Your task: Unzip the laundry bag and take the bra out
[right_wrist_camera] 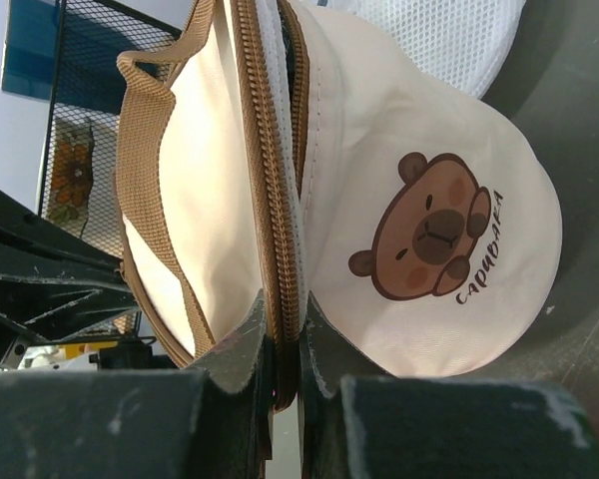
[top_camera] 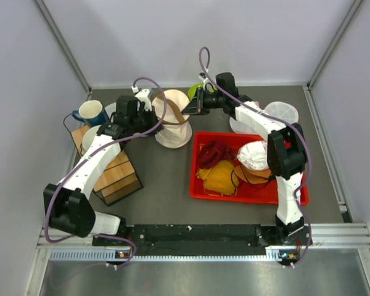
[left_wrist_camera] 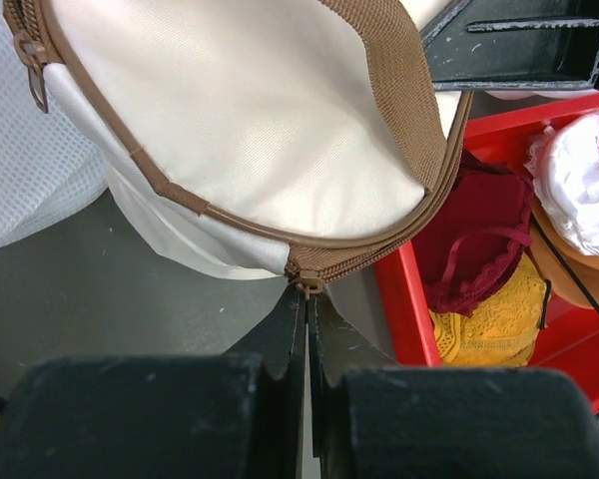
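Laundry bag (top_camera: 172, 120), soft and probably light, is held up near the table's (top_camera: 166, 179) far edge. Left gripper (left_wrist_camera: 306, 299) is closed on the zipper pull (left_wrist_camera: 307, 284). Right gripper (right_wrist_camera: 285, 324) pinches the brown zipper seam (right_wrist_camera: 265, 150), likely the firmest handhold.

The dark counter (top_camera: 163, 179) carries the laundry bag (top_camera: 172, 128) at the back, a red tray (top_camera: 195, 169) right, a wooden box (top_camera: 115, 176) left.

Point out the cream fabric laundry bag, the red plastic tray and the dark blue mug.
cream fabric laundry bag (top_camera: 172, 134), top external view: lower side wall.
red plastic tray (top_camera: 193, 166), top external view: left rim.
dark blue mug (top_camera: 92, 113), top external view: its body.
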Robot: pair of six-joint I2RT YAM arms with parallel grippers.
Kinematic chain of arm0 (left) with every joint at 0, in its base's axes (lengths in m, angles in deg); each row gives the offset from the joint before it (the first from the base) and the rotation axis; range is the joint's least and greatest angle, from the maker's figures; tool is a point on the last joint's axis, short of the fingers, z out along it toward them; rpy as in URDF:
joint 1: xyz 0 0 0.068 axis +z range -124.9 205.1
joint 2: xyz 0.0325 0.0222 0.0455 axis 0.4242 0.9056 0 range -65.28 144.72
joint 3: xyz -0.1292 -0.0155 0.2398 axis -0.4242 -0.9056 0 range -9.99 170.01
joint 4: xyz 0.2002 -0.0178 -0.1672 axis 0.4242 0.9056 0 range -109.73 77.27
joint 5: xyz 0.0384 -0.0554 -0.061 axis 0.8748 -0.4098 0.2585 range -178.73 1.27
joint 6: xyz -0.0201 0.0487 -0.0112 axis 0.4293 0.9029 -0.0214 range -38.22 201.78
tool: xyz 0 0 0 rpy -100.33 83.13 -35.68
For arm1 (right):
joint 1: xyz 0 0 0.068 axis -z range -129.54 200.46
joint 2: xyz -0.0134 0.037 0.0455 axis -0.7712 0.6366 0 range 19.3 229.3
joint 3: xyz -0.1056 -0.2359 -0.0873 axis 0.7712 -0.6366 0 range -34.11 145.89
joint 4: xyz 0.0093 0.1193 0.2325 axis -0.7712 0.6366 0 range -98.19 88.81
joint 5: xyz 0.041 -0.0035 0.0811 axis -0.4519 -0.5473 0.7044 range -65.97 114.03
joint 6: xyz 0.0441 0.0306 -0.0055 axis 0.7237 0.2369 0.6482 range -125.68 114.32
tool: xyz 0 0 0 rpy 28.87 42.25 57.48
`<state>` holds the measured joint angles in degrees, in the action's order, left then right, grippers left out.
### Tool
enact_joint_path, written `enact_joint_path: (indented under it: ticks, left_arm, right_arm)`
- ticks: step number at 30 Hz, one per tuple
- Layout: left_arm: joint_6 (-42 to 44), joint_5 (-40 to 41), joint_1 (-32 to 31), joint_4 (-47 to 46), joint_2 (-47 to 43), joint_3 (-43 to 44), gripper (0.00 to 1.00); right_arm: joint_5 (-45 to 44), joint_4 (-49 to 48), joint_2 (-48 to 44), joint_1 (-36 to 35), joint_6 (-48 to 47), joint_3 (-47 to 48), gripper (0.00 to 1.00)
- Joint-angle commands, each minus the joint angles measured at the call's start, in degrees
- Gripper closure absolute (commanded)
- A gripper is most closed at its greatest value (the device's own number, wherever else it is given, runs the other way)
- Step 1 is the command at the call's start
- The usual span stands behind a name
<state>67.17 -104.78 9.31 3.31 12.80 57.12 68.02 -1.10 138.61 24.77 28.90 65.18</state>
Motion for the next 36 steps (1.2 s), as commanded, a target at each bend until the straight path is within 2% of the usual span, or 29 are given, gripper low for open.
enact_joint_path:
  ticks: [1,2,3,4,5,6,9,18,20,22,26,29,30,32,34,36]
  left_arm:
    - [1.6,0.24,2.52,-0.9,-0.75,2.76,1.0]
    - [1.43,-1.25,2.52,-0.81,-0.39,2.67,1.0]
    - [0.99,-2.04,2.52,-0.9,0.31,2.5,1.0]
    - [0.64,-2.66,2.52,-1.16,0.84,2.06,1.0]
    - [0.29,-3.19,2.52,-1.69,1.1,1.54,1.0]
    - [-0.24,-4.59,2.52,-2.56,1.54,0.83,1.0]
    - [-1.38,-7.14,2.43,-5.55,2.33,-1.54,1.0]
    - [-2.0,-8.29,2.34,-7.4,3.13,-3.22,1.0]
    - [-2.09,-8.38,2.26,-7.49,3.21,-3.04,1.0]
    - [-2.18,-8.47,2.26,-7.67,3.39,-3.13,1.0]
    - [-2.7,-9.08,2.26,-7.93,3.57,-3.3,1.0]
    - [-2.62,-9.26,1.99,-8.11,3.48,-3.39,1.0]
    - [-2.62,-9.26,2.08,-8.02,3.48,-3.39,1.0]
    - [-2.53,-9.17,2.08,-8.02,3.22,-3.48,1.0]
    - [-2.26,-9.0,1.99,-8.11,3.04,-3.48,1.0]
    - [-2.09,-8.65,1.99,-8.11,2.86,-3.48,1.0]
  right_arm:
    - [-9.62,1.17,-2.67,4.07,-6.56,0.3,1.0]
    - [-9.53,1.08,-3.02,3.98,-6.2,0.21,1.0]
    - [-9.53,1.08,-3.46,3.9,-5.59,-0.23,0.89]
    - [-9.62,0.99,-3.99,3.9,-4.37,-0.67,0.73]
    - [-10.49,-0.05,-5.39,3.98,-3.66,-1.19,0.65]
    - [-11.11,-0.5,-6.18,3.98,-2.87,-2.42,0.52]
    - [-14.62,-0.85,-8.21,3.9,-0.32,-3.39,0.36]
    - [-11.3,-1.64,-6.37,3.72,4.08,-1.81,0.41]
    - [-10.16,-1.99,-5.75,3.02,4.35,-1.64,0.39]
    - [-8.49,-2.69,-4.88,2.49,5.04,-1.2,0.31]
    - [-6.37,-4.02,-3.21,1.09,5.75,0.03,0.3]
    - [-6.72,-4.45,-2.68,0.47,6.02,1.26,0.51]
    - [-6.9,-4.72,-2.59,0.38,6.19,1.35,0.63]
    - [-5.85,-4.46,-1.89,0.38,6.72,2.31,0.68]
    - [-5.93,-3.15,-1.71,0.38,6.63,3.72,0.68]
    - [-6.98,0.18,-1.36,0.38,4.8,5.12,0.53]
